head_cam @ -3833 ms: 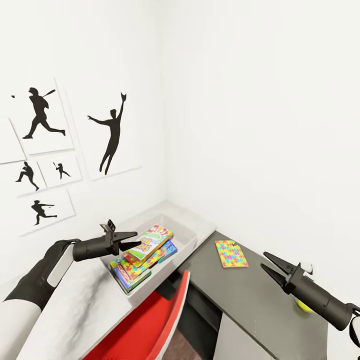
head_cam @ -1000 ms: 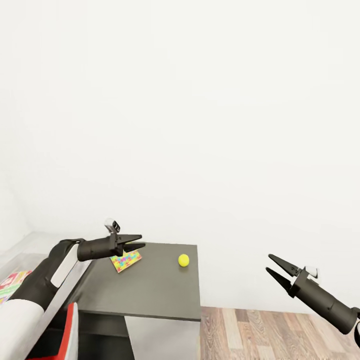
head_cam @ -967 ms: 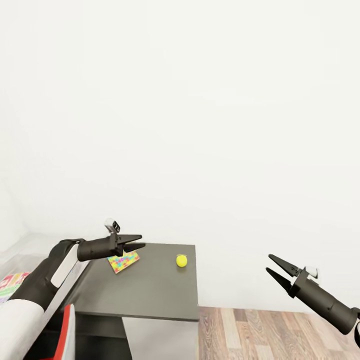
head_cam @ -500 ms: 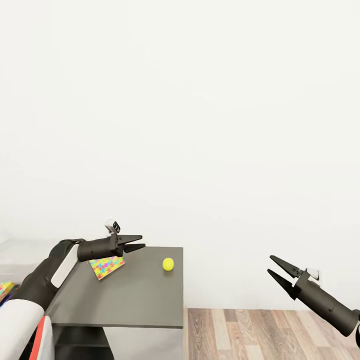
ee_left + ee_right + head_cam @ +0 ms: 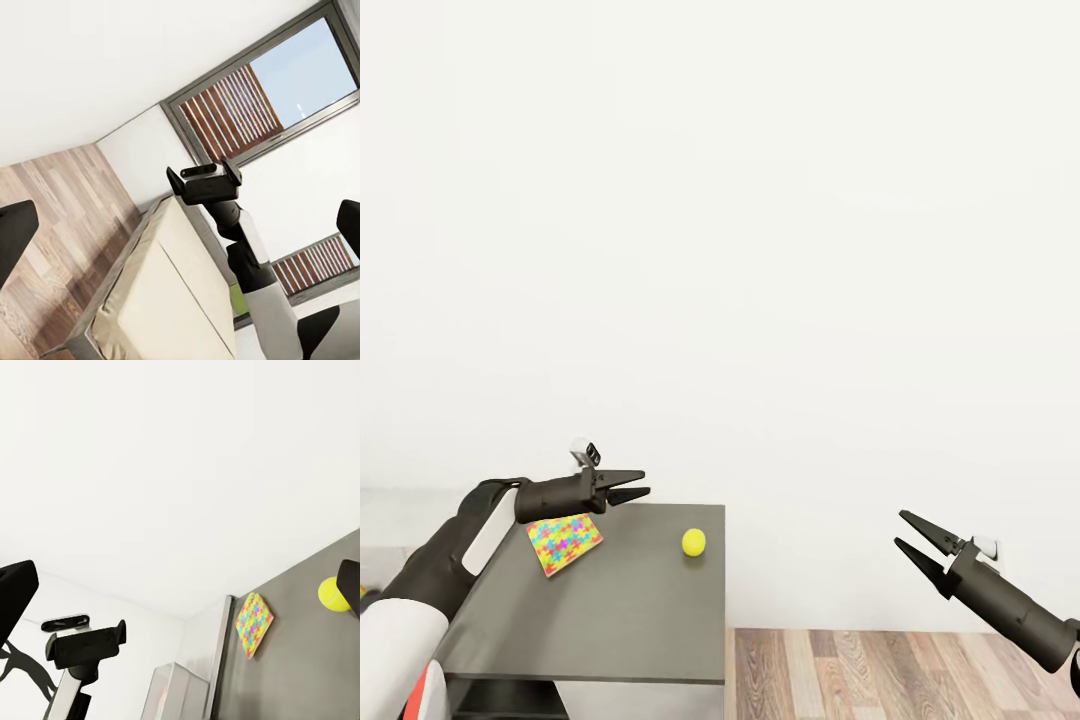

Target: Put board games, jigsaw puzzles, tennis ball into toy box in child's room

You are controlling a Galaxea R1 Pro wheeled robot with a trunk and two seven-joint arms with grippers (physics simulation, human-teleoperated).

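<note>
A jigsaw puzzle (image 5: 565,541) with a bright interlocking pattern lies flat on a low dark grey cabinet (image 5: 620,610). A yellow tennis ball (image 5: 694,542) rests on the same top, to the puzzle's right. My left gripper (image 5: 645,483) hangs open and empty above the puzzle's far edge. Out over the floor to the right, my right gripper (image 5: 900,529) is open too and holds nothing. In the right wrist view the puzzle (image 5: 253,624) and ball (image 5: 331,593) show on the cabinet, with the light grey toy box (image 5: 174,694) beyond. The cream bed (image 5: 172,300) appears in the left wrist view.
A white wall runs close behind the cabinet. Wood floor (image 5: 900,670) lies to the cabinet's right, under my right arm. A red chair edge (image 5: 430,690) shows at the lower left. The left wrist view holds a slatted window (image 5: 255,97) above the bed.
The head view has swung right: the pale desk, toy box and wall pictures have slid off the left edge. The puzzle and ball lie as before. Both arms keep their pose, grippers open.
</note>
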